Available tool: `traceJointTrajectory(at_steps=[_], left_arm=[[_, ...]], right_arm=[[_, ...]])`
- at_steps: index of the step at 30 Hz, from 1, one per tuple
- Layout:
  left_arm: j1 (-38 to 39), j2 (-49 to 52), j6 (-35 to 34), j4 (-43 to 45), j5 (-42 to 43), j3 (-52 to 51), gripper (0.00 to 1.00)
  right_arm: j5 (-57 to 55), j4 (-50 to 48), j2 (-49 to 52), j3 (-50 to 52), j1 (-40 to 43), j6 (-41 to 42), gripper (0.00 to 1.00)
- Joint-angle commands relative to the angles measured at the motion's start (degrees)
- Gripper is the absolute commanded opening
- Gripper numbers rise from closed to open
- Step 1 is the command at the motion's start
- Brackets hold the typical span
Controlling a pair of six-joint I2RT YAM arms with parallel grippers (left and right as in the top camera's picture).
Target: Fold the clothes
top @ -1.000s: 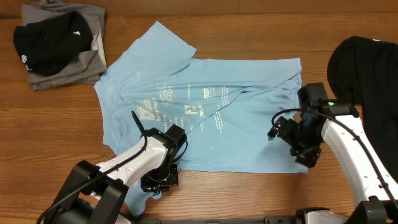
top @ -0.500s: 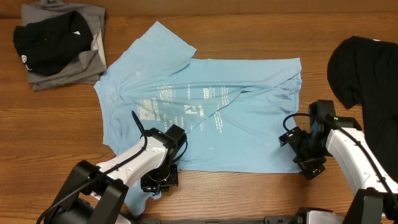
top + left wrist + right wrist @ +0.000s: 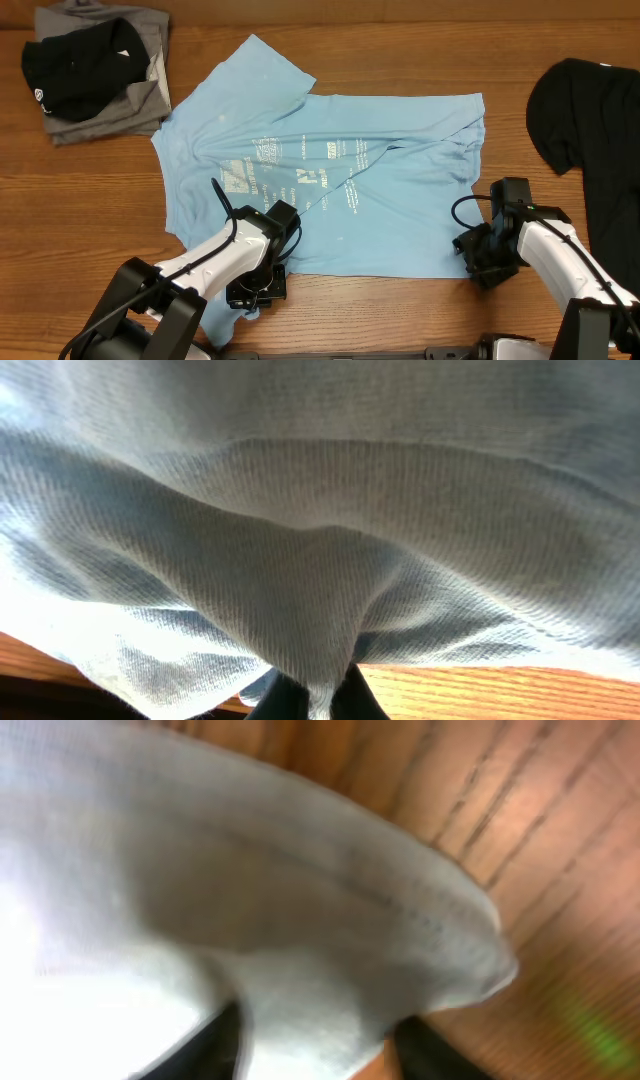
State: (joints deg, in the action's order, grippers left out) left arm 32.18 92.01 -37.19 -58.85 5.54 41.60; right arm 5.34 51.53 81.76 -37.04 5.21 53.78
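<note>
A light-blue T-shirt (image 3: 380, 215) with printed lettering lies spread flat across the middle of the table. My left gripper (image 3: 262, 287) sits at its front hem, left of centre. It is shut on a pinched fold of the blue cloth (image 3: 300, 590), which rises out of the left gripper (image 3: 318, 705). My right gripper (image 3: 478, 264) is at the shirt's front right corner. In the blurred right wrist view the right gripper (image 3: 315, 1055) has its dark fingers (image 3: 425, 1045) apart, with the corner of the blue cloth (image 3: 300, 950) lying between them.
A large black T-shirt (image 3: 600, 130) lies at the right edge of the table, close to my right arm. A pile of black and grey clothes (image 3: 95, 75) sits at the back left. Bare wood (image 3: 400, 310) runs along the front edge.
My right gripper has moved toward the front edge, from the shirt's right side to its front right corner, and its fingers have come closer together. The left gripper has not moved.
</note>
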Motion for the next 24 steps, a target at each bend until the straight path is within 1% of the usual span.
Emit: traceJointTrajectory(at_steps=[1,2,3,6,9,13,18,19,24], left_arm=[[0.1,0.2,-0.5,-0.5,-1.0,-0.3,0.04],[0.1,0.2,-0.5,-0.5,-1.0,-0.3,0.04],[0.1,0.2,-0.5,-0.7,-1.0,-0.2,0.04],[0.1,0.1,-0.9,-1.9,-1.0,-0.1,0.04],[0.1,-0.7,-2.5,-4.2,-1.0,0.6,0.04],[0.4,-4.6,-3.7,-7.6,-1.0,1.3,0.04],[3.0,-14.5,-6.4,-11.0,-1.0,1.3,0.04],[4.0,-18.1,-7.8,-11.9,-1.0,1.3,0.04],[6.1,-28.3,-11.5,-15.8,-1.0,1.4,0.04]], right_arm=[[-1.5,-0.3,-0.6,0.2,0.2,0.5,0.2],[-2.2,-0.3,-0.6,0.2,0.2,0.5,0.11],[-2.5,-0.3,-0.6,0.2,0.2,0.5,0.04],[-2.7,-0.2,-0.6,0.2,0.2,0.5,0.04],[-2.8,0.7,-0.7,0.1,0.2,2.6,0.04],[-4.3,4.0,-0.8,-1.4,0.2,3.6,0.04],[-6.1,10.6,-2.7,-3.8,0.2,8.1,0.04],[-6.4,12.3,-4.0,-4.4,0.2,9.1,0.04],[-6.8,16.0,-10.2,-5.6,0.2,10.1,0.04]])
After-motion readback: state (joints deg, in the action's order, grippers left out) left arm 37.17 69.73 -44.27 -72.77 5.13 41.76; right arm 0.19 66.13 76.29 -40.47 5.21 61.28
